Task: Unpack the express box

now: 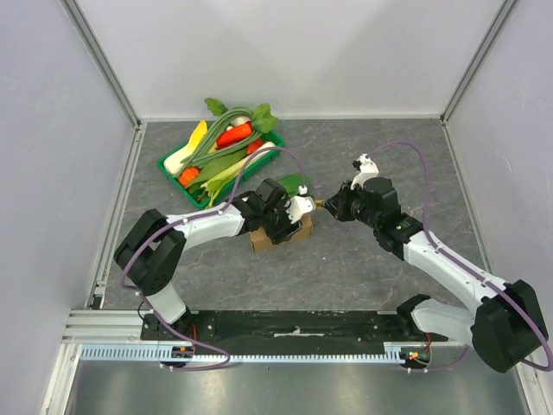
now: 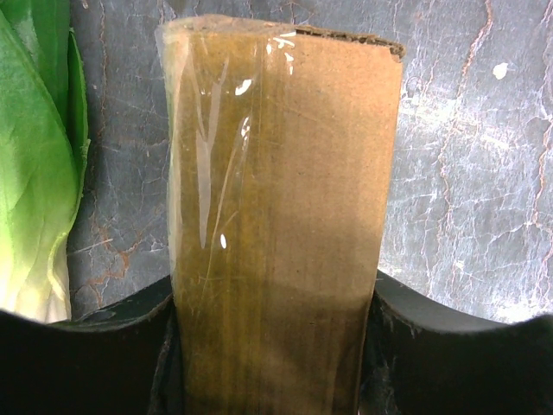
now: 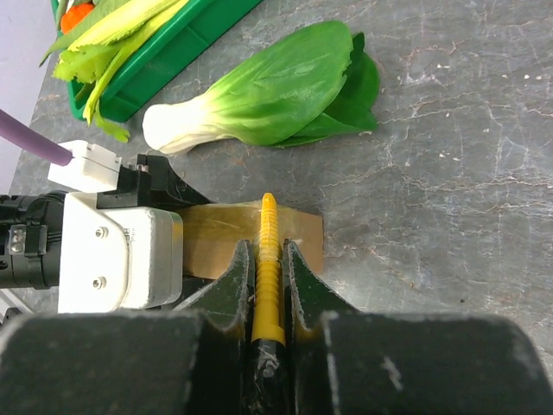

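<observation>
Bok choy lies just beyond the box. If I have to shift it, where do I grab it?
Grip the bok choy at its white stalk end, coming straight down with the jaws across the stalk. It lies flat on the table; that end is narrow and looks firm, while the broad leaves would probably fold.

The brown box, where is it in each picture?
Top view: the brown box sits mid-table, under the left gripper.
Left wrist: it fills the middle, squeezed between the fingers.
Right wrist: low in the middle, behind the yellow tool that the right gripper holds.
Shared landmark: the bok choy, lying near the box in every view.
</observation>
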